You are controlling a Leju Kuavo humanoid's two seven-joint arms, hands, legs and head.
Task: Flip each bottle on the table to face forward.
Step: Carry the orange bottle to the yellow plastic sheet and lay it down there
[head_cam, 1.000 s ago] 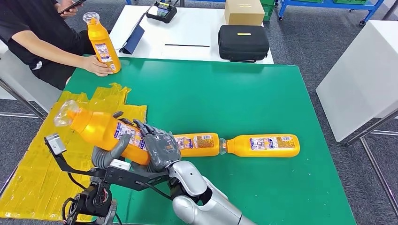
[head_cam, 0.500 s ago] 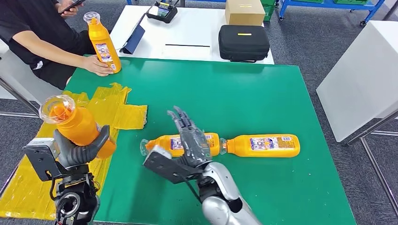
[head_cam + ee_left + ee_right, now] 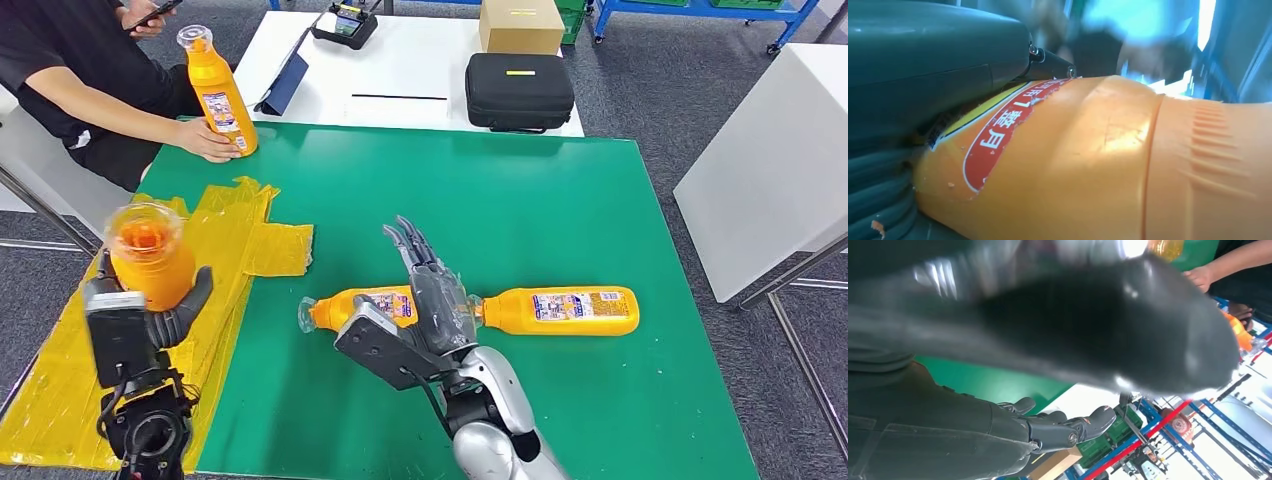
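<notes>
**Left hand holds one bottle upright; two bottles lie flat on the mat**

Your left hand [image 3: 150,315] grips the orange plastic bottle with the clear cap [image 3: 150,255] around its lower body, above the crumpled yellow sheet [image 3: 240,225] at the left edge of the green table mat [image 3: 560,200]. The bottle stands roughly upright, cap toward the head camera. In the left wrist view the red-and-white label [image 3: 998,135] lies against the hand; label orientation relative to the front cannot be confirmed from this angle.

Your right hand [image 3: 430,290] holds nothing. Its fingers are straight and apart, raised over the second orange bottle lying on its side [image 3: 365,308]. A third orange bottle lying on its side [image 3: 560,310] lies end to end with it on the right. A person's hand [image 3: 205,140] steadies a fourth orange bottle standing upright [image 3: 218,90] at the far left corner.

Handling, judged from the frames: the bottles appear full, so expect moderate weight. The walls look stiff but smooth and glossy, so slip is likely. Take hold around the straight labelled mid-body, not the tapered neck or the clear cap.

Change since half a second ago: the held bottle has turned from tilted to nearly vertical, and the right hand has moved slightly right and away from you, over the lying bottle. The lying bottles have not moved.
</notes>
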